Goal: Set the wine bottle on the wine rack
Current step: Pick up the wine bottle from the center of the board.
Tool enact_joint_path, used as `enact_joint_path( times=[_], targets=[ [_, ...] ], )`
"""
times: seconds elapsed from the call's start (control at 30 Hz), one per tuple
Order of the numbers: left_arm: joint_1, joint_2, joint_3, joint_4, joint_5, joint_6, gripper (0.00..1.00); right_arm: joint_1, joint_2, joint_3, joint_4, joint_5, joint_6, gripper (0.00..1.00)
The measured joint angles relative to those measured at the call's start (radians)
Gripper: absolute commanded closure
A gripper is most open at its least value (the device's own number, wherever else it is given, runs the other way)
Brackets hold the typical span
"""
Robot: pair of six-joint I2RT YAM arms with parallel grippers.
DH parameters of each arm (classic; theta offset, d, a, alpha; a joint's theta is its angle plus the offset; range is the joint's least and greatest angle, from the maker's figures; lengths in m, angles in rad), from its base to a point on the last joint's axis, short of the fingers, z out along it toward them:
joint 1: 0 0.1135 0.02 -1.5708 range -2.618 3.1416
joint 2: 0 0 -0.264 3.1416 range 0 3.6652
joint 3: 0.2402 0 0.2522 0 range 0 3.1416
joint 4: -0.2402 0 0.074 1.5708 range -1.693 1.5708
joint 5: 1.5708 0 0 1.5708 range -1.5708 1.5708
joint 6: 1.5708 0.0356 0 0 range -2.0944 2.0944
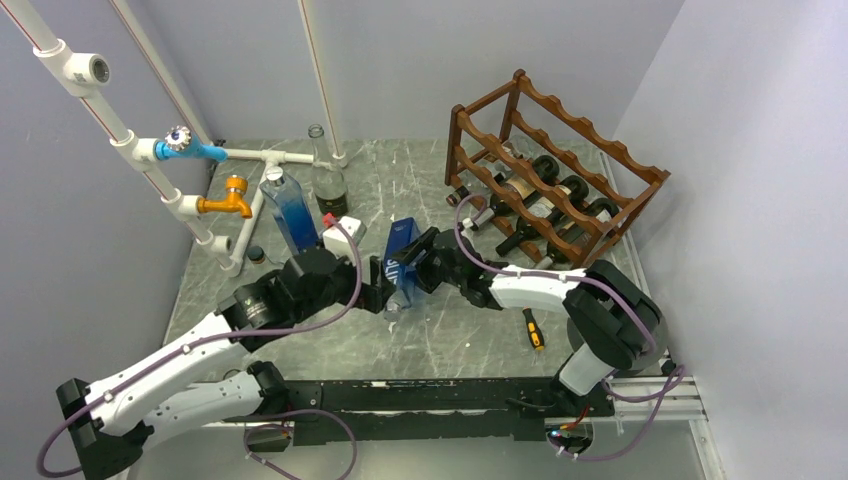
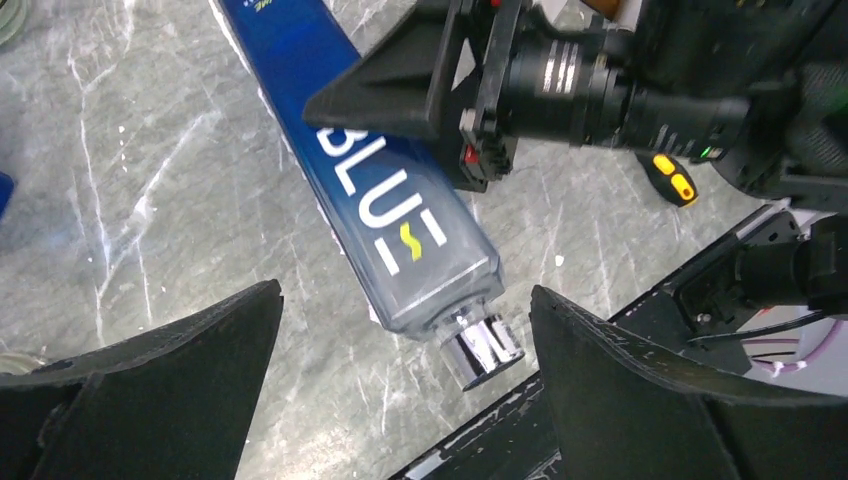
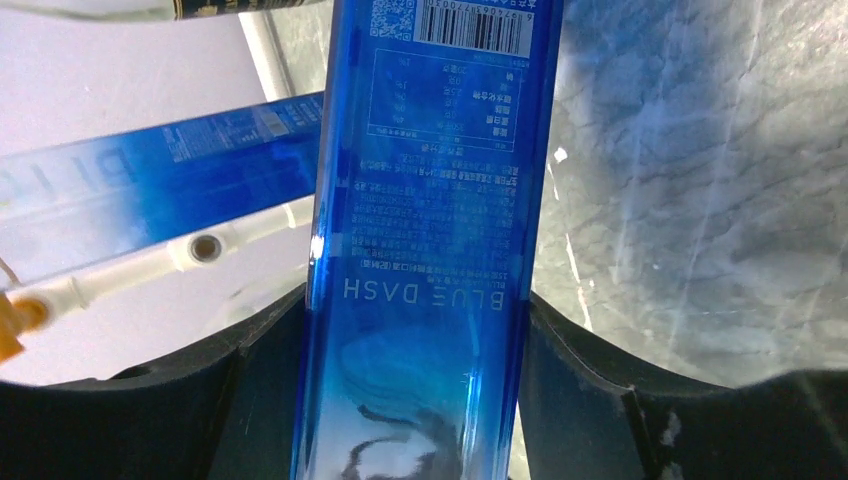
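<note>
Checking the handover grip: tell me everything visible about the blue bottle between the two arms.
The blue bottle is square-sided and looks like clear glass or plastic. Its deep blue fades to clear at the shoulder. It has white BLUE lettering, a barcode and small print on the back, and a shiny silver cap. It is tilted over the table, cap toward the near edge. The right claw clamps its body; the open left claw flanks the cap without touching.

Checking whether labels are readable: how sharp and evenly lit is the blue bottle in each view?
Top external: soft, even light, the blue bottle sharp but small. Left wrist: its white lettering crisp, bright glint on the silver cap. Right wrist: bottle very close, fine print soft, table behind blurred, reflections low on the glass.
</note>
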Motion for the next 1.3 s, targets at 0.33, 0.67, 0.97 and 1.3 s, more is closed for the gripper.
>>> enact_joint_path(
  times=[0.33, 0.67, 0.97, 1.3],
  targets=[
    [0.117, 0.245, 0.165, -0.092, 0.153, -0.103, 0.00, -0.005, -0.046, -0.084, 0.084, 0.002, -0.113, 1.00],
    [0.182, 0.385, 0.164, -0.055, 0.322, -0.119, 0.00, -0.026, -0.093, -0.110, 0.091, 0.002, -0.130, 1.00],
    [0.182, 0.397, 0.160, -0.010, 0.323, -0.132, 0.01, -0.035, -0.108, -0.156, 0.106, -0.002, -0.142, 1.00],
    [0.182, 0.261, 0.105, 0.023, 0.230, -0.141, 0.02, -0.053, -0.267, -0.160, 0.040, 0.053, -0.379, 1.00]
  ],
)
